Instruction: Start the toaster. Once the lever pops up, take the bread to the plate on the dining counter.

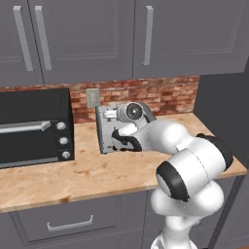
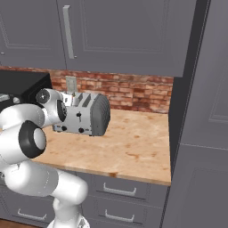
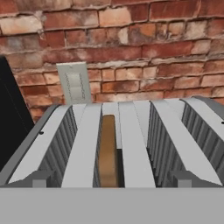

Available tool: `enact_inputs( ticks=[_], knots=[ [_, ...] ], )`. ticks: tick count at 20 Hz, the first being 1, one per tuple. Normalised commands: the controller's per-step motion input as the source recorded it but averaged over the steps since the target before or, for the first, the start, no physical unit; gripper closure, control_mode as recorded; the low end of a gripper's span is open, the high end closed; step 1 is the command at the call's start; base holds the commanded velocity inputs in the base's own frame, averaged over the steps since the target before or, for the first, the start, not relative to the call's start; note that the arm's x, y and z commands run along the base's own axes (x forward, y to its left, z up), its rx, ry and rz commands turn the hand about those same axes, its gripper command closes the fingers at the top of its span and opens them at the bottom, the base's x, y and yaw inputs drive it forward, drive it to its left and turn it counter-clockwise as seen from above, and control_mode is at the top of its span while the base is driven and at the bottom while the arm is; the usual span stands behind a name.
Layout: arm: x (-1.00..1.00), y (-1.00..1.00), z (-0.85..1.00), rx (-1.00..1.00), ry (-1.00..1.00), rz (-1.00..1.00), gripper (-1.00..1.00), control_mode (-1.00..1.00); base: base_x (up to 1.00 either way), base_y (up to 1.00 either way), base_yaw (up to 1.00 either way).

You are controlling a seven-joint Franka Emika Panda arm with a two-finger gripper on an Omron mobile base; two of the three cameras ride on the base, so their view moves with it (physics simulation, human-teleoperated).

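Toaster (image 2: 87, 113): silver-grey, four slots, standing on the wood-grain tabletop (image 2: 133, 147) toward its back edge, near the brick wall (image 2: 129, 91). The right base view gives its front face with two black slide levers and two small knobs, and its dark rounded end; the left base view gives only a strip of its grey side (image 1: 104, 131), the rest being behind the arm.

Bread (image 3: 107, 151): one brown slice, standing on edge in the second slot from the left in the hand view, its top edge about level with the slot rim. The remaining slots in the hand view appear dark with ribbed walls; no contents can be told. Neither base view reaches into the slots.

Wall outlet (image 3: 75, 85): grey plate on the brick directly behind the toaster; also in the left base view (image 1: 92, 97).

Toaster oven (image 1: 34, 129): black, three knobs and a silver handle, at the left end of the tabletop, just beside the toaster.

Pincer: the arm's wrist sits over the toaster's front; the fingertips themselves can be made out. Jaws stand at their widest, holding nothing that can be seen.

Upper cabinets (image 1: 121, 34): grey, bar handles, above the brick. Drawers (image 2: 118, 191): grey, below the tabletop's front edge.
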Motion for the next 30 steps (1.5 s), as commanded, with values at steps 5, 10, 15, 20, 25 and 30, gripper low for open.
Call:
enact_inputs(
  ticks=[5,10,15,20,25,30],
  knots=[
    [0.12,0.0,0.0,0.0,0.02,0.0,-1.0,-1.0,0.0,0.0,0.0],
    [0.07,0.0,0.0,0.0,0.01,0.0,-1.0,-1.0,0.0,0.0,0.0],
    [0.06,0.02,0.0,0.0,0.0,0.0,-1.0,-1.0,0.0,0.0,0.0],
    [0.0,0.06,-0.01,0.0,0.0,0.0,-1.0,-1.0,0.0,0.0,0.0],
    [0.0,0.05,0.0,0.0,0.01,0.0,-1.0,-1.0,0.0,0.0,0.0],
    [0.0,0.0,0.0,0.0,0.0,0.0,-1.0,-1.0,0.0,0.0,0.0]
  ],
)
